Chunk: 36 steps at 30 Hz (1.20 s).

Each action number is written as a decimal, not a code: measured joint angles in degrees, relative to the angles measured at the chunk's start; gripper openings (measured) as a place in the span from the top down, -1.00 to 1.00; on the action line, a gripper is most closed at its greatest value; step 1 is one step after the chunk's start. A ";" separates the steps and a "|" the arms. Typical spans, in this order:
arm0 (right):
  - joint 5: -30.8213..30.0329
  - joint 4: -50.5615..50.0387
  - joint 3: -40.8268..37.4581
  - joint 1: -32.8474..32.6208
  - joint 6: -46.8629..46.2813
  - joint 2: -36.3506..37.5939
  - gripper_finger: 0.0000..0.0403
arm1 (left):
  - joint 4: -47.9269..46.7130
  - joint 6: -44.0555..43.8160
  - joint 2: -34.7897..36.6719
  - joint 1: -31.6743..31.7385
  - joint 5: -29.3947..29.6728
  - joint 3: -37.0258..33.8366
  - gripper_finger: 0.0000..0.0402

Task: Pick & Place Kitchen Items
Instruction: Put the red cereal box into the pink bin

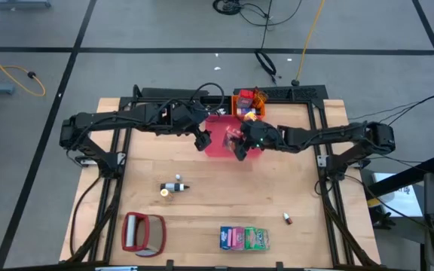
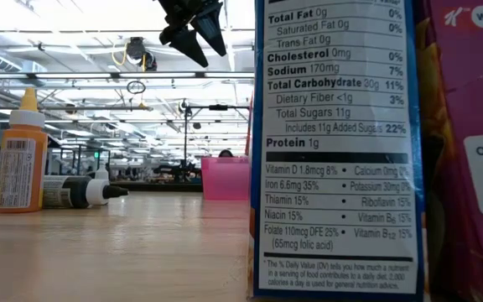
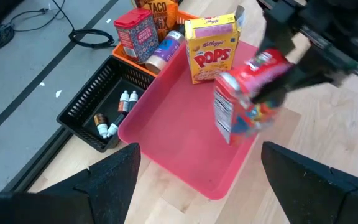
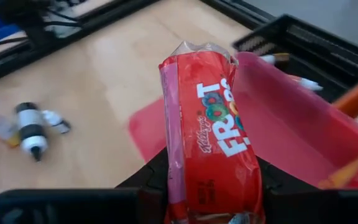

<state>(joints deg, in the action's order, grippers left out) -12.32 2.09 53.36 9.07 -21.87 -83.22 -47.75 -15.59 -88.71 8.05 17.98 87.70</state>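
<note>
My right gripper (image 1: pixel 241 148) is shut on a red cereal carton (image 3: pixel 248 94) and hangs over the pink tray (image 1: pixel 218 147) at the table's far middle. A yellow carton (image 3: pixel 211 48) stands upright on its base in the tray's far part. My left gripper (image 3: pixel 197 186) hovers open above the tray's left side, with nothing between its fingers. Beyond the tray an orange basket (image 3: pixel 124 62) holds a small red container (image 3: pixel 135 36) and a purple jar (image 3: pixel 165 51). A black basket (image 3: pixel 95 112) holds tiny bottles (image 3: pixel 126 102). My right gripper pinches the red carton at its end nearest the wrist (image 4: pixel 188 196), one finger (image 4: pixel 149 182) on each side. It comes from the table's right, slanting down, and the carton sticks out along the fingers. The carton is tilted and clear above the tray.
An orange bottle (image 1: pixel 165 190) stands and a black-and-white bottle (image 1: pixel 177 185) lies left of middle. Pink, green and blue packets (image 1: pixel 245 238) stand at the near edge, close before the low camera. A red-framed silvery object (image 1: pixel 143 232) sits near left, a tiny item (image 1: pixel 286 218) near right.
</note>
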 joint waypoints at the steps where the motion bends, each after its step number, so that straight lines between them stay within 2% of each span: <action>1: -0.89 -0.64 0.00 0.59 -0.18 0.00 0.52 | 0.00 0.02 0.00 0.00 0.00 0.00 -0.67; 6: -7.43 -3.71 0.00 3.09 -0.67 -0.04 0.52 | 0.00 0.06 0.00 0.00 0.02 0.00 -0.67; 15: -14.91 -4.20 0.00 7.09 -2.99 -0.07 0.52 | 0.02 0.22 0.00 0.00 0.08 0.00 -0.67; 21: -16.18 -3.17 0.00 8.28 -6.13 -1.24 0.52 | 0.02 0.22 0.00 0.00 0.09 0.00 -0.67; 33: -16.53 -0.59 0.00 7.76 -5.80 -7.85 0.52 | 0.02 0.42 0.00 0.00 0.11 0.00 -0.67; 36: -18.69 -0.10 0.00 7.80 -7.77 -7.87 0.52 | 0.02 0.39 0.00 0.00 0.11 0.00 -0.67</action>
<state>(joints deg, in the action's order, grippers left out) -31.01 1.99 53.36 16.86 -29.64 -91.09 -47.72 -15.20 -88.71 8.05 18.09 87.70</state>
